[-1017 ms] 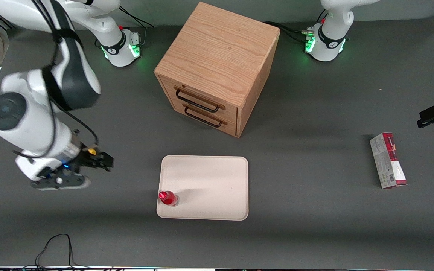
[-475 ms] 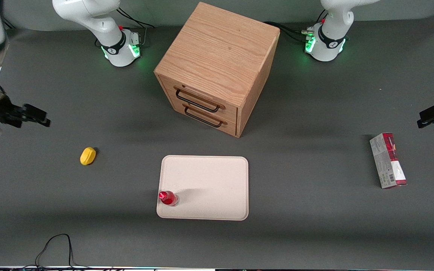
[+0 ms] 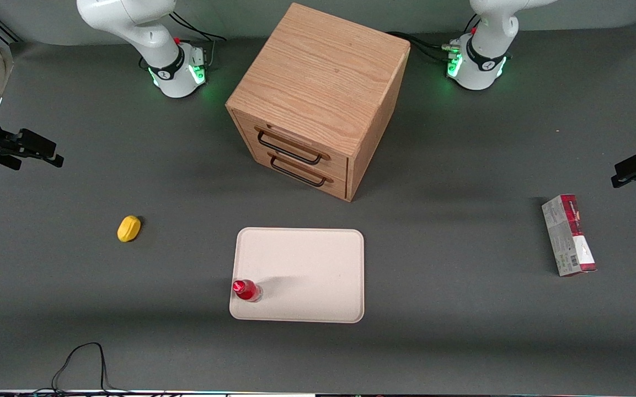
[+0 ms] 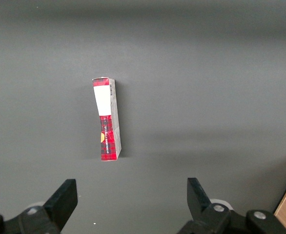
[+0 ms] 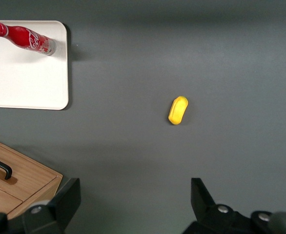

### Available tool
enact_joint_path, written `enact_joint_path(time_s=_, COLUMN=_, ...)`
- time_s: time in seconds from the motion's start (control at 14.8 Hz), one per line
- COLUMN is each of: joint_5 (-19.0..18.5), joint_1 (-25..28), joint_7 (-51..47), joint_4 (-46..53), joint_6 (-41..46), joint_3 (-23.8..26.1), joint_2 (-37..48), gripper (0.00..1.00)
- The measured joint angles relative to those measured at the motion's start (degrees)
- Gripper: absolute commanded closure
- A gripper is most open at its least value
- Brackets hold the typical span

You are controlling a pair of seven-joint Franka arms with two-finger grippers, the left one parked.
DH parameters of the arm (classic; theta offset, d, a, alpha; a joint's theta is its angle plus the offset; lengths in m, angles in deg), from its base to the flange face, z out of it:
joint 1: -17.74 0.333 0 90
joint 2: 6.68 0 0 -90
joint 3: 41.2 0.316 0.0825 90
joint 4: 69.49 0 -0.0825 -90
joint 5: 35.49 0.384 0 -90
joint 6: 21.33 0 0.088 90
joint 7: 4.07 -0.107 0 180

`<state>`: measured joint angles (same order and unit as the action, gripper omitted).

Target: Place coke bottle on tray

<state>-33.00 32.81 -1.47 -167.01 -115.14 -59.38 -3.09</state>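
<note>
The coke bottle (image 3: 246, 290) stands up straight on the tray (image 3: 306, 264). Its red cap points up and its base sits on the tray floor. It is in the tray corner that is near the front camera and toward the working arm's end of the table. It is just beside the low rim there but stays inside it. In the right wrist view the coke bottle (image 5: 22, 38) shows its long side, with white marks on the red and a clear base, and it is close to the rounded corner of the tray (image 5: 30, 83).

The rest of the tray is bare and flat. All around the tray there is open grey table (image 3: 461, 342).

The gripper (image 3: 33, 150) is up in the air near the working arm's end of the table, well apart from the tray and bottle. Its two fingers (image 5: 204, 197) are spread wide and hold nothing.

A small yellow lump (image 3: 128, 228) lies on the table between the gripper and the tray, apart from both. The wooden drawer cabinet (image 3: 318, 99) stands farther from the front camera than the tray, with a strip of table between them. A red-and-grey carton (image 3: 568, 235) lies flat toward the parked arm's end of the table, well apart from the tray.
</note>
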Motion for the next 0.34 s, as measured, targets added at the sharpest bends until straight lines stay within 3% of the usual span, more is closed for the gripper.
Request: enact_joint_path(time_s=0.34, joint_5=-0.99, joint_1=1.05, joint_7=-0.34, joint_4=-0.03, joint_6=0.07, joint_3=0.48, joint_2=0.00, gripper=0.00)
